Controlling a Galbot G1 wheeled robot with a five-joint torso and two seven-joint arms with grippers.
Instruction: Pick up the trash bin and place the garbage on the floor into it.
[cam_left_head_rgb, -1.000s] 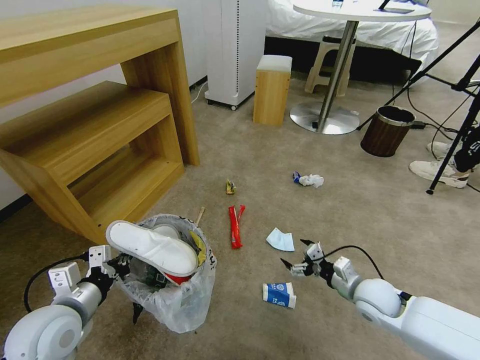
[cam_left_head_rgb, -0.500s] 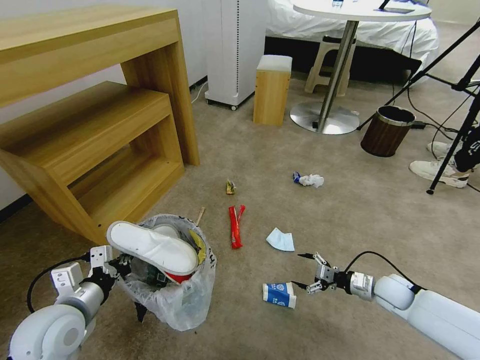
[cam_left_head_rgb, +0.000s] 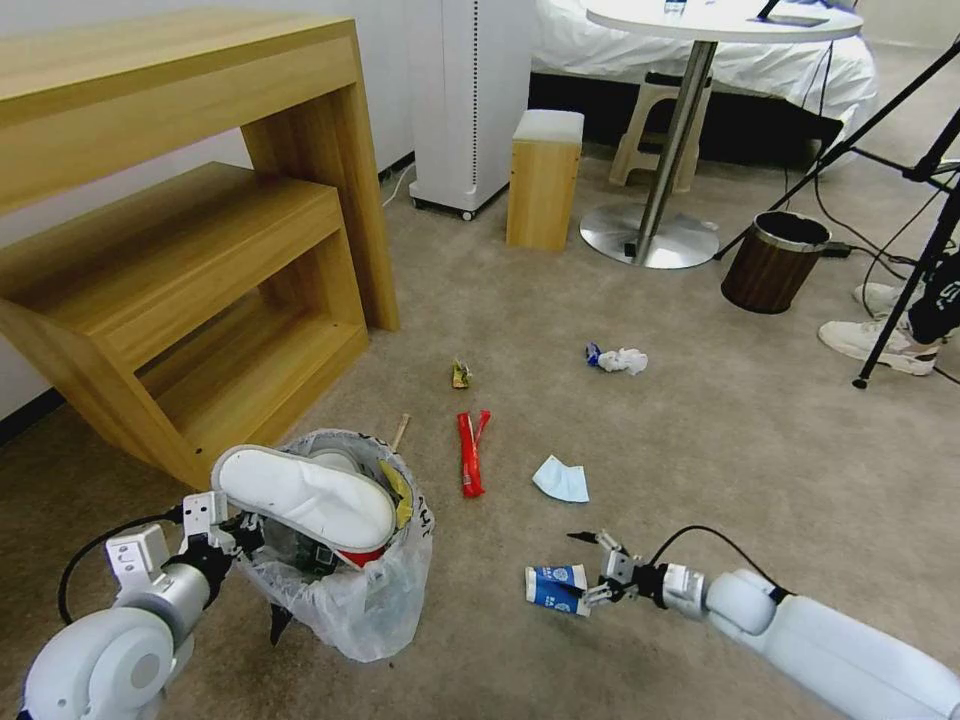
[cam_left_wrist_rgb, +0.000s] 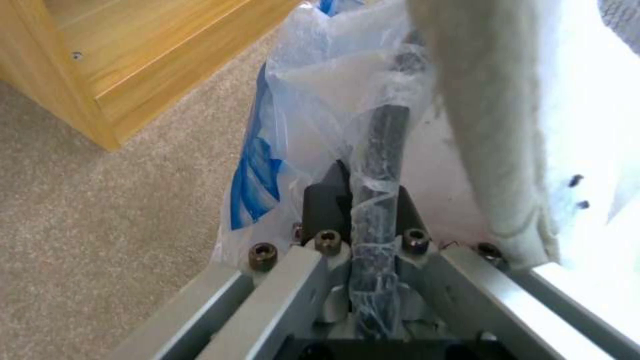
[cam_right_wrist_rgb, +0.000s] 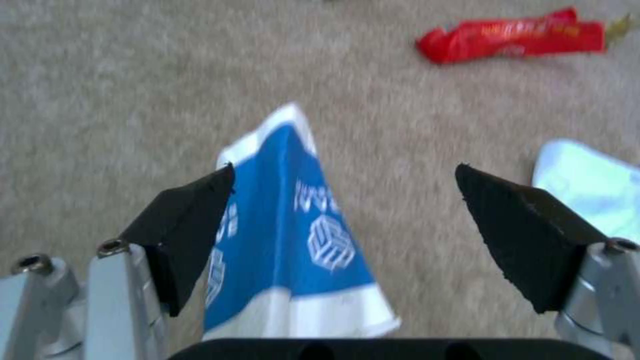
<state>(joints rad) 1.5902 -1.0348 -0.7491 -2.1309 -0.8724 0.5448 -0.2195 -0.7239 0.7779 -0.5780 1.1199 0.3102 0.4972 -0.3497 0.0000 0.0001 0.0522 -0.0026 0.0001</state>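
Change: over the last second the right gripper (cam_left_head_rgb: 586, 566) has dropped from above the carpet down to the blue-white carton (cam_left_head_rgb: 556, 588) and now sits low at its near end. Its fingers (cam_right_wrist_rgb: 190, 235) are spread wide and grip nothing; in the right wrist view the carton (cam_right_wrist_rgb: 293, 235) lies between them, close against one finger and well short of the other. Judged meaning: approach complete, closing not yet done, carton next in line for the bin.

Left gripper (cam_left_head_rgb: 225, 530): unmoved, clamped on the rim of the trash bin (cam_left_head_rgb: 340, 590); the left wrist view shows the dark rim (cam_left_wrist_rgb: 380, 165) and its clear bag pinched between the fingers. A white slipper (cam_left_head_rgb: 305, 495) lies across the bin mouth, with other litter beneath it.

Garbage on the floor (cam_left_head_rgb: 720, 440), beige short-pile carpet:
- red wrapper (cam_left_head_rgb: 470, 452), beyond the carton
- pale blue folded piece (cam_left_head_rgb: 561, 479), near the wrapper
- wooden stick (cam_left_head_rgb: 400, 430), beside the bin
- small crumpled packet (cam_left_head_rgb: 461, 374), farther out
- white tissue (cam_left_head_rgb: 621, 360), farther out

Room: wooden shelf unit (cam_left_head_rgb: 180, 220) on the robot's left; white upright appliance (cam_left_head_rgb: 470, 100); small wooden stool (cam_left_head_rgb: 545, 180); round pedestal table (cam_left_head_rgb: 690, 130); brown wood-grain bin (cam_left_head_rgb: 775, 262); tripod legs (cam_left_head_rgb: 900, 260) and a person's shoe at the right edge.
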